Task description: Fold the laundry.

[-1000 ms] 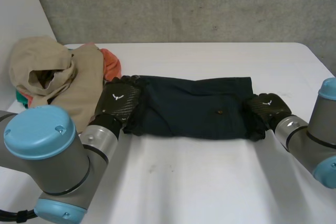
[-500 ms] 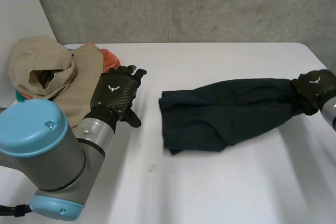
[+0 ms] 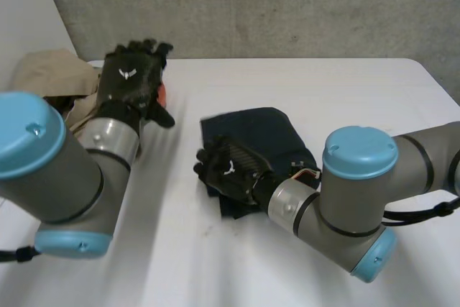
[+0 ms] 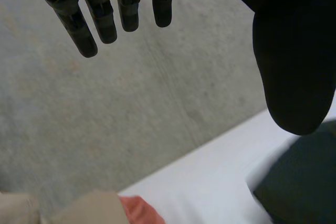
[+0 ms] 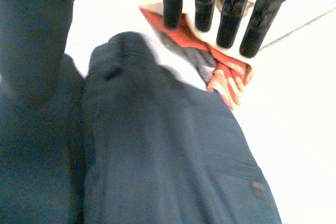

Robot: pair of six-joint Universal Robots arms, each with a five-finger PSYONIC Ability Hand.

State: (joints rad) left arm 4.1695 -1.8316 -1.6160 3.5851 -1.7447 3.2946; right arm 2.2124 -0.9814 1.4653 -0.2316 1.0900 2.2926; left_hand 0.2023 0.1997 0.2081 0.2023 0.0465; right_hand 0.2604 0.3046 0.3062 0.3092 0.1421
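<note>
Dark garment (image 3: 262, 131) folded at the centre of the worktop (image 3: 359, 91), right hand (image 3: 231, 170) over its seven-o'clock edge.
Head view: left hand (image 3: 131, 77) raised at ten o'clock by the beige laundry pile (image 3: 47, 77). Its wrist view shows straight, slightly spread fingers (image 4: 105, 19) holding nothing against a concrete wall (image 4: 131, 103). The right wrist view shows straight fingers (image 5: 231, 17) above the garment, with an orange cloth (image 5: 226, 77) past their tips.

No readable text, numbers or brand names on anything. Only marking is a small white winged emblem (image 3: 128, 73), no letters, on the back of the left hand (image 3: 135, 90), raised at far left. Same mark on the back of the right hand (image 3: 237, 176), near centre of the table.
</note>
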